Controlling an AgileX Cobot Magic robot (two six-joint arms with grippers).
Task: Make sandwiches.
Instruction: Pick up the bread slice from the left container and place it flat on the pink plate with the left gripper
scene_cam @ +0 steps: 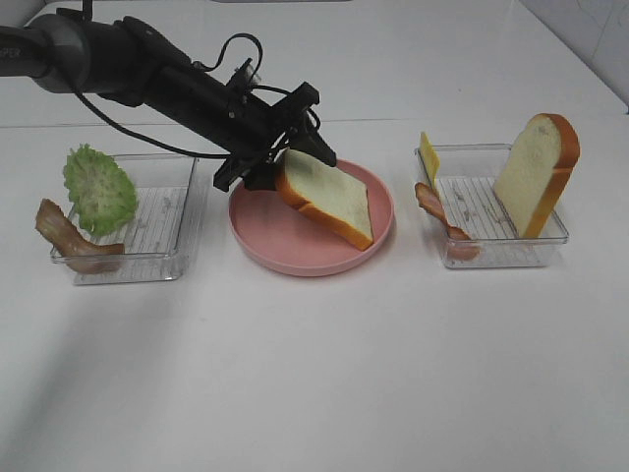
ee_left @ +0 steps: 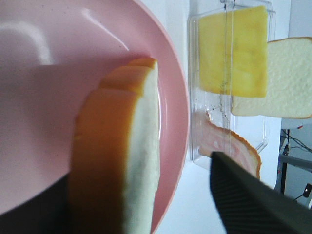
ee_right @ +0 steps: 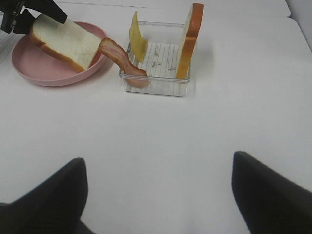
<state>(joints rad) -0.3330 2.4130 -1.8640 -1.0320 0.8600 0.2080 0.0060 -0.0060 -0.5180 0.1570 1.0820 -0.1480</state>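
Note:
No stacked sandwich is in view, only its parts. A white bread slice (scene_cam: 329, 197) with an orange-brown crust leans tilted on the pink plate (scene_cam: 285, 254), its lower end resting on the plate. My left gripper (scene_cam: 275, 169) straddles the slice's raised end. In the left wrist view the right finger (ee_left: 248, 195) stands apart from the slice (ee_left: 117, 161), so the jaws look open. My right gripper (ee_right: 156, 195) is open and empty above bare table, out of the exterior high view. A second bread slice (scene_cam: 536, 172) stands upright in the right tray.
The right clear tray (scene_cam: 491, 254) also holds a yellow cheese slice (scene_cam: 428, 157) and a bacon strip (scene_cam: 442, 221) draped over its edge. The left clear tray (scene_cam: 162, 231) holds green lettuce (scene_cam: 98, 187) and another bacon strip (scene_cam: 69, 236). The table is white.

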